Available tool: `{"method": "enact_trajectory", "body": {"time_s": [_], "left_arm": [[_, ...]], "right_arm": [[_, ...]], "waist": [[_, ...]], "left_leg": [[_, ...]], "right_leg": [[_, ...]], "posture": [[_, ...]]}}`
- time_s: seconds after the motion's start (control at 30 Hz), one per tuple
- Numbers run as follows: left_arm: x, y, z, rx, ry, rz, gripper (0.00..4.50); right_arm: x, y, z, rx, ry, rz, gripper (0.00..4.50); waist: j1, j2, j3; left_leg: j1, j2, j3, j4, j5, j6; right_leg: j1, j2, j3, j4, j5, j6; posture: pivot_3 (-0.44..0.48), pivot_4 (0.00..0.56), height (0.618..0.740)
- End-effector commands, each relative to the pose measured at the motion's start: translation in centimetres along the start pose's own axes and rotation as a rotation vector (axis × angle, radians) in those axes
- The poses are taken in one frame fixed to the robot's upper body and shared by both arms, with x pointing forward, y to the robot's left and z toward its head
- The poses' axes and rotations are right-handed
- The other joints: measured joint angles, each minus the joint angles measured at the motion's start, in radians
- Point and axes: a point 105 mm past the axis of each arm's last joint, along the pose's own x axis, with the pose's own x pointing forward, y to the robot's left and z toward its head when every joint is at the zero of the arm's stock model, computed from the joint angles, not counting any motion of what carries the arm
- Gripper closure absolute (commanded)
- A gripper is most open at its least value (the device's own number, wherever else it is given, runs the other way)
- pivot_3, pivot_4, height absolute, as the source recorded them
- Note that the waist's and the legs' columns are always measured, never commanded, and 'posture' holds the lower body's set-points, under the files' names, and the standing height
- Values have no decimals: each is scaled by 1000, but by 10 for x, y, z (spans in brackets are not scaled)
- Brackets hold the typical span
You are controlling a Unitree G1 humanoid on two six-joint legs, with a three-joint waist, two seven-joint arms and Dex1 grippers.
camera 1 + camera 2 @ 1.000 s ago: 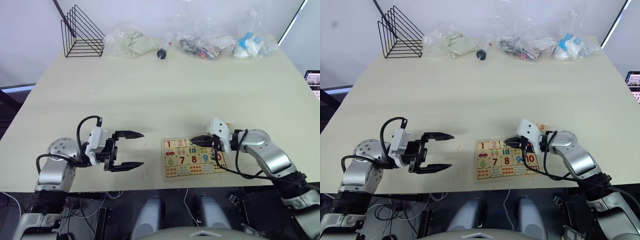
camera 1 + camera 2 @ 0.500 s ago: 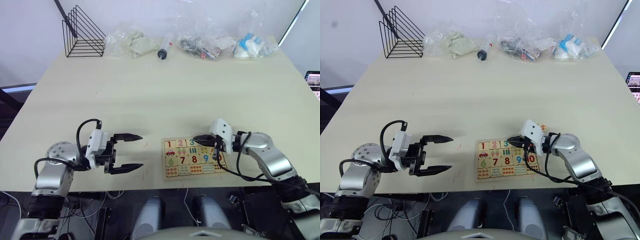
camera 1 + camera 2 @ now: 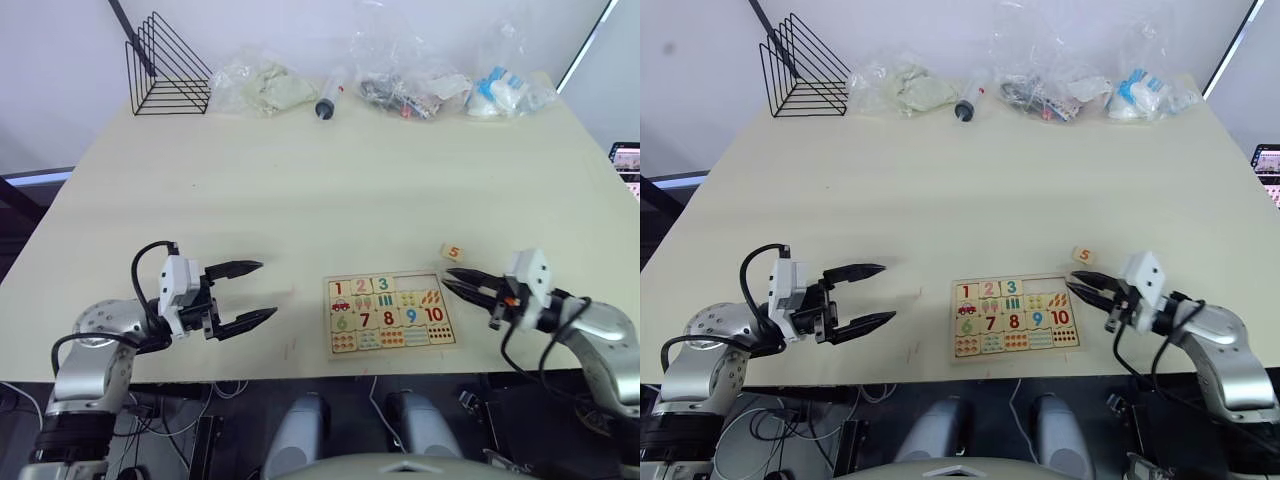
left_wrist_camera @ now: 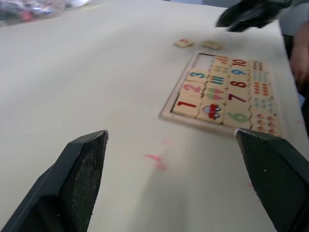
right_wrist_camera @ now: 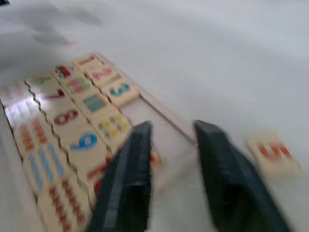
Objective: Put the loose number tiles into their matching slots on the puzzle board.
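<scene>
The puzzle board (image 3: pixel 390 312) lies at the lower centre of the frame on the table (image 3: pixel 330 190). Its top row reads 1, 2, 3, with pale slots (image 3: pixel 1037 287) further along; below run 6, 7, 8, 9, 10. A loose tile printed 5 (image 3: pixel 452 253) sits just beyond its upper right corner. The right gripper (image 3: pixel 468 294), fingers slightly apart and empty, hovers beside the board's right edge. The left gripper (image 3: pixel 248 294) hangs wide apart at lower left.

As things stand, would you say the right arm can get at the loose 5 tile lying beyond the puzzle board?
Probably yes. The 5 tile lies on bare table just beyond the board, and the right gripper hovers open close beside it with nothing between them.
</scene>
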Motion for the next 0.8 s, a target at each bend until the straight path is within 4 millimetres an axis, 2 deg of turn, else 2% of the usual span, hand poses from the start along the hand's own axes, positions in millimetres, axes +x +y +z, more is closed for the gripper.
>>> {"method": "enact_trajectory", "body": {"time_s": [0.03, 0.1, 0.13, 0.33, 0.5, 0.63, 0.8], "left_arm": [[-9, 5, 2, 6, -9, 69, 0], [-14, 5, -1, -12, -5, 93, 0], [-17, 5, -2, -23, -10, 105, 0], [-27, 2, -5, -46, 3, 155, 0], [-34, -8, -9, -71, 3, 196, 0], [-37, -14, -11, -79, 0, 216, 0], [-34, -17, -13, -80, -2, 205, 0]], "right_arm": [[-23, -11, 7, -36, -45, -79, 1512], [-38, -16, 1, -25, -37, -124, 474], [-46, -18, -3, -25, -28, -145, 98], [-77, -26, -12, -3, -28, -275, 98], [-96, -27, -25, -2, 0, -340, 98], [-101, -28, -26, -2, -13, -361, 98], [-98, -27, -28, 8, -27, -362, 98]], "waist": [[0, 0, 0], [-1, 0, 0], [-1, 0, 0], [-1, 0, 0], [-1, 0, 0], [-1, 0, 0], [0, 0, 0]], "left_leg": [[0, 0, 0, 0, 0, 0], [1, 0, 1, 0, 0, 0], [1, 0, 1, 0, 0, 0], [2, 1, 2, 0, 0, 0], [11, 1, 4, -1, 0, 0], [15, 2, 8, -2, 0, 0], [15, 2, 9, -2, 0, 0]], "right_leg": [[0, 0, 0, 0, 0, 0], [1, 0, 1, 0, 0, 0], [1, 0, 1, 0, 0, 0], [1, 0, 2, 0, 0, 0], [9, 0, 4, -1, -1, 0], [11, 0, 8, -1, -2, -2], [11, 1, 9, -1, -1, -1]], "posture": [[0, 150, 740], [0, 150, 740], [0, 150, 740], [0, 150, 740], [0, 150, 740], [0, 150, 740], [0, 150, 740]]}}
